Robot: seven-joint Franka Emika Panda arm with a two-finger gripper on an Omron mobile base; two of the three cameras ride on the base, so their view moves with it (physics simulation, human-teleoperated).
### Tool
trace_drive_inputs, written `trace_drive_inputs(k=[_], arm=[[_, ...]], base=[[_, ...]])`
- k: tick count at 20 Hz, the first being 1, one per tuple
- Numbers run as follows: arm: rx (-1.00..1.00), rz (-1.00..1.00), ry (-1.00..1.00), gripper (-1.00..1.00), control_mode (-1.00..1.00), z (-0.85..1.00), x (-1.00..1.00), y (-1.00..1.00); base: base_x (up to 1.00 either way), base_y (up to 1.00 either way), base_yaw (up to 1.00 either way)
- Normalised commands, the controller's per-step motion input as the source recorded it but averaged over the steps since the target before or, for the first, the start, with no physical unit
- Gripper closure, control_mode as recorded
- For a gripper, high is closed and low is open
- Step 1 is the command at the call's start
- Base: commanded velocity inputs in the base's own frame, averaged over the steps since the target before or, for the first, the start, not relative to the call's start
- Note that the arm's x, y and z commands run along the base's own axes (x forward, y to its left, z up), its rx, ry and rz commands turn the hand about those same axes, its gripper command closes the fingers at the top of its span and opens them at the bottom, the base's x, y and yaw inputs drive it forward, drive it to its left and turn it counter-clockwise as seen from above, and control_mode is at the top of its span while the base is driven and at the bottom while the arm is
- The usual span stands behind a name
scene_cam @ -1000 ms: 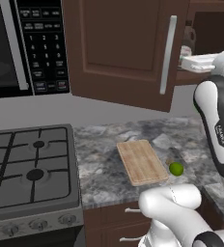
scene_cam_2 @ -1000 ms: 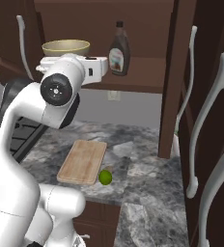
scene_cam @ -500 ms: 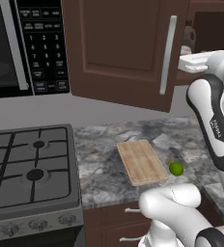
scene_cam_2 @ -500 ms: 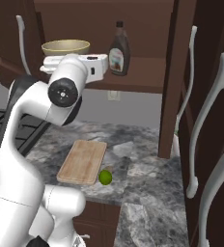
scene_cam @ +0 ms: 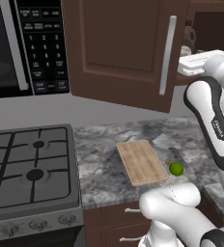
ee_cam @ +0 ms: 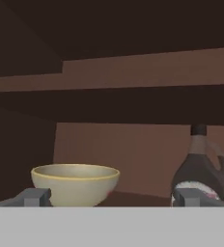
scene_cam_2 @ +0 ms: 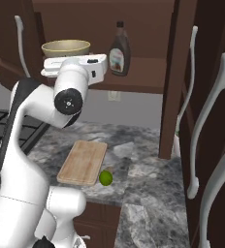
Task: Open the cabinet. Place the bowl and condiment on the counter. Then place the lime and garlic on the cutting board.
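The cabinet stands open, its door (scene_cam: 126, 53) swung out to the left. On its shelf (scene_cam_2: 143, 77) sit a beige bowl (scene_cam_2: 66, 47) (ee_cam: 75, 184) and a dark condiment bottle (scene_cam_2: 119, 50) (ee_cam: 201, 173). My gripper (ee_cam: 112, 197) (scene_cam: 184, 65) hovers level with the shelf front, open and empty, with the bowl ahead near the left finger and the bottle ahead of the right one. Down on the counter lies a wooden cutting board (scene_cam: 142, 162) (scene_cam_2: 83, 162) with a green lime (scene_cam: 176, 169) (scene_cam_2: 105, 178) beside its right edge. A small speck behind the lime may be the garlic; it is too small to tell.
A gas stove (scene_cam: 29, 169) is left of the granite counter (scene_cam_2: 148, 179), with a microwave (scene_cam: 27, 43) above it. The open door overhangs the counter. Tall dark cabinets with long white handles (scene_cam_2: 214, 111) close off the right side.
The arm's forearm has swung forward and the hand has moved and turned slightly in toward the shelf. The jaws stay open; bowl, bottle, lime and board have not moved.
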Motion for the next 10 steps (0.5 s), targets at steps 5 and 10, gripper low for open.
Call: trace_drive_inputs(k=[5,10], arm=[[0.00,0.05,-0.03,-1.00,-1.00,0.02,-0.04,0.32],[-0.01,0.07,-0.01,-1.00,-1.00,0.03,-0.24,0.47]], base=[[0.00,0.00,0.00],[0.00,0.00,0.00]])
